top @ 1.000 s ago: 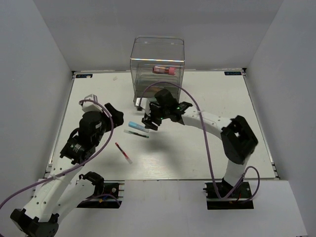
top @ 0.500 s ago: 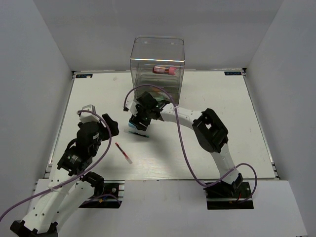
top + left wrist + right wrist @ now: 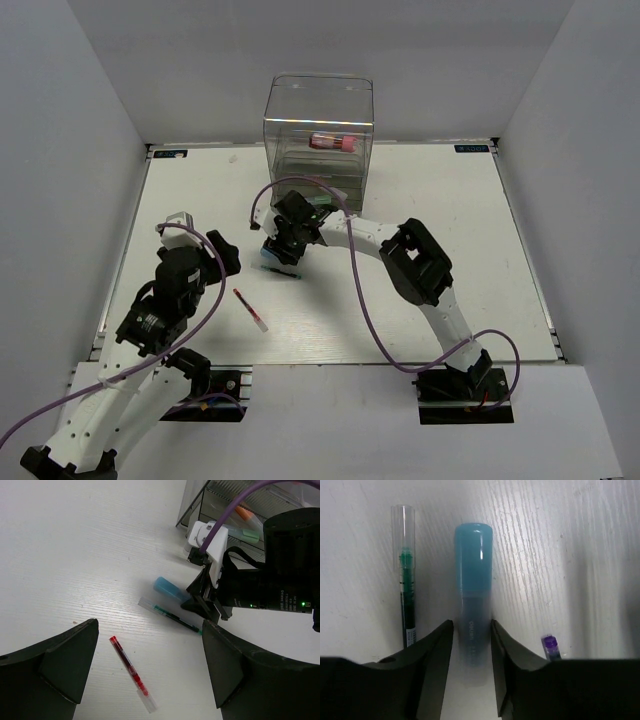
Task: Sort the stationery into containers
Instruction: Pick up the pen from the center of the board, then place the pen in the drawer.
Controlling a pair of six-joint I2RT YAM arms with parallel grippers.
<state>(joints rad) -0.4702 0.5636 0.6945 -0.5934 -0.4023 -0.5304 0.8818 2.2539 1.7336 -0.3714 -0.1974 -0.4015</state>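
Right gripper (image 3: 471,630) is down on the light blue marker (image 3: 472,595), jaws narrowed to barrel width with a finger against each side; nothing is lifted, the marker lies flat on the table (image 3: 420,290). It sits just in front of the drawer box (image 3: 318,130), toward the box's left corner. A green-ink pen (image 3: 407,600) lies parallel just beside it and a purple-tipped pen (image 3: 551,645) is near on the other side. Handling guess: light, rigid plastic, smooth and glossy, so likely slippery, and round, so it can roll if nudged off-centre. The best hold looks like the straight barrel below the cap, which is about where the fingers are; the rounded cap end would squirt out. Looks: chunky, opaque turquoise cap with a domed end, paler translucent barrel with small dark print. Left gripper (image 3: 150,630) hangs above the table with jaws wide apart, holding nothing, with the red-white pen (image 3: 129,672) below it. A pink tube (image 3: 332,141) already sits in the box's upper part — the marker needs a drawer too.
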